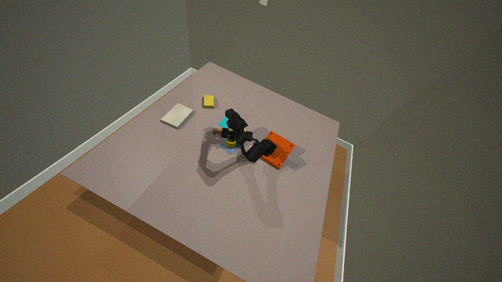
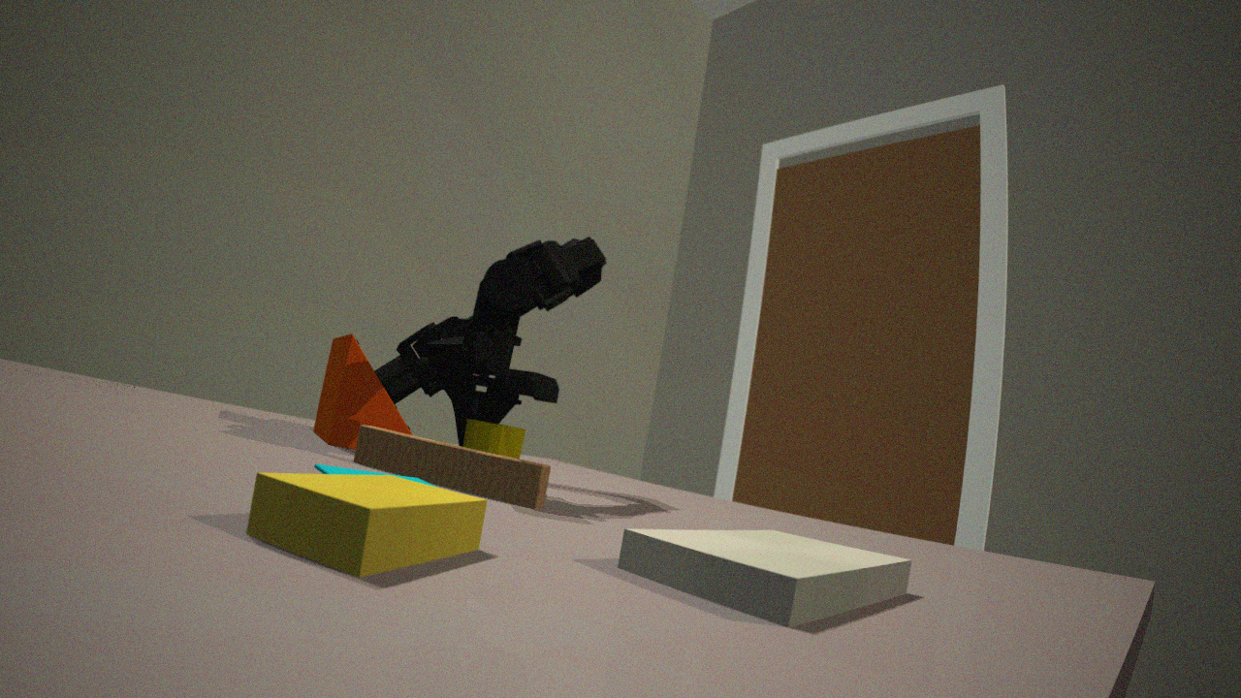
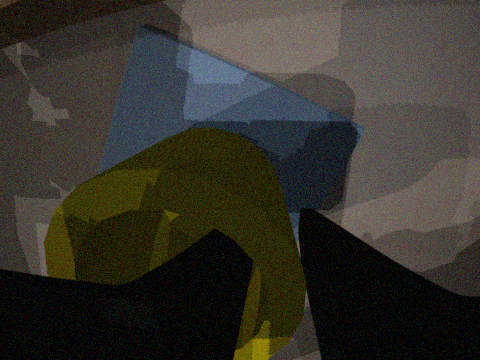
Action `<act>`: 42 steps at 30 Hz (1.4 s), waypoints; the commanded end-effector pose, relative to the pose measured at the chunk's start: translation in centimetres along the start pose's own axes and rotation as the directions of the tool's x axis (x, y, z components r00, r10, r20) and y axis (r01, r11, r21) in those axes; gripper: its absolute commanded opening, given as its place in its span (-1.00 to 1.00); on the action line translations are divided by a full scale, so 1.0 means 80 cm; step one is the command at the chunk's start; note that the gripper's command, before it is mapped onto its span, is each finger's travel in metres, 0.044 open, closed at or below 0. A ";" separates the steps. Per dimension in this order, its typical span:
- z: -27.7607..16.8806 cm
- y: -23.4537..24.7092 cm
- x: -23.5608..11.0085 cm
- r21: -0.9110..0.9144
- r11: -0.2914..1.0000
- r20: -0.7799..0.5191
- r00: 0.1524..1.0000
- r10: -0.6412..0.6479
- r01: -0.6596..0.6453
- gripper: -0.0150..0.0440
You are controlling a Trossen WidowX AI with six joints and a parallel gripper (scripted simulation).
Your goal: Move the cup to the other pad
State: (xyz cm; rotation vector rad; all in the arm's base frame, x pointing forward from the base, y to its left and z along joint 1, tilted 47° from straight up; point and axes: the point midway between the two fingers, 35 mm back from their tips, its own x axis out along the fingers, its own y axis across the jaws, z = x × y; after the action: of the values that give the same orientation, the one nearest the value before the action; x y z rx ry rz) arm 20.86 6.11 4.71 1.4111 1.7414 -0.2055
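Grey walls enclose one table (image 1: 181, 199); from above, the black gripper (image 1: 231, 137) stands over the yellow cup (image 1: 230, 142) on one blue pad (image 1: 225, 147), a cyan pad (image 1: 224, 121) just behind it. Exterior view alone shows a door (image 2: 859, 330), and a wooden bar (image 2: 451, 465) before the cup (image 2: 494, 436). Wrist view: gripper (image 3: 274, 287) narrowly open, one finger (image 3: 167, 314) inside the rim, one outside; whether it grips the wall, and what the cup (image 3: 200, 207) holds, cannot be told
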 end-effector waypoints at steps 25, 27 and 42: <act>0.004 0.002 -0.055 0.004 1.000 0.003 1.000 -0.002 0.002 -0.49; 0.004 0.002 -0.062 0.004 1.000 0.002 1.000 -0.002 0.002 -0.49; 0.003 0.002 -0.080 0.007 1.000 -0.002 1.000 0.006 -0.006 -0.49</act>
State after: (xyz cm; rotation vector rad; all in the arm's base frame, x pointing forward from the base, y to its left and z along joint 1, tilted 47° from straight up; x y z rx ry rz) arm 21.06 1.41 9.16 1.4191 1.7400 -0.2041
